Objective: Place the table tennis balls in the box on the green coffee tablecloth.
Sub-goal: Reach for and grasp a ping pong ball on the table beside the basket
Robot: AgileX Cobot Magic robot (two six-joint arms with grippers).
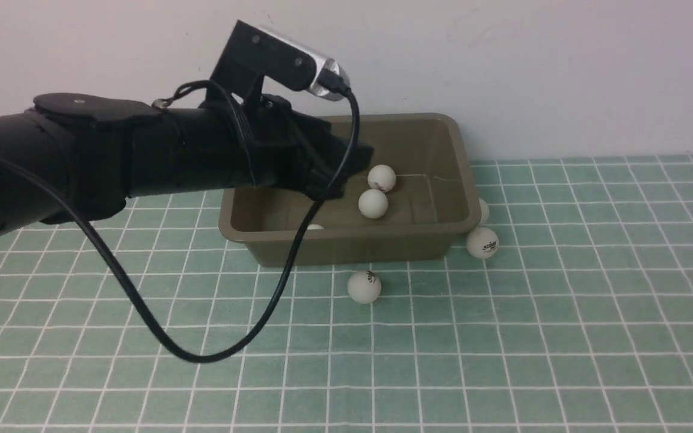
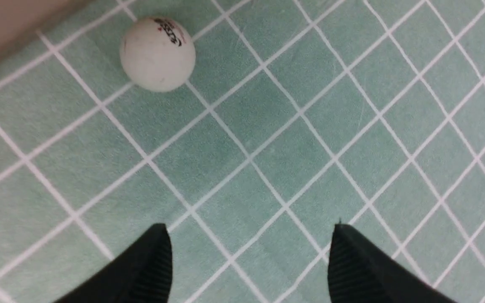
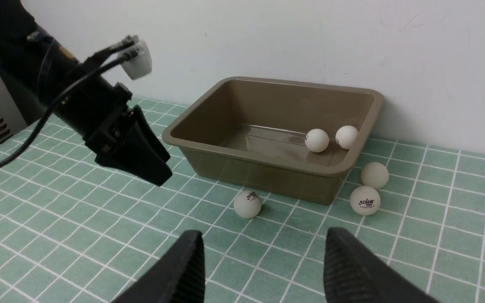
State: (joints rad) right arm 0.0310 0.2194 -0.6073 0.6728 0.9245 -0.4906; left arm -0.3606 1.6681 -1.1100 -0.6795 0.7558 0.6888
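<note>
Left gripper hung wide open, empty, over the green coffee tablecloth; the box held two table tennis balls, perhaps a third ball behind its near wall; one logo ball lay just before it, two more balls beside its right end; right gripper gaped empty.

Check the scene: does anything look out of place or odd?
Yes. Three table tennis balls lie loose on the green coffee tablecloth outside the box: one in front of it, two by its right end. They belong inside, where other balls rest. Nothing looks damaged.
</note>
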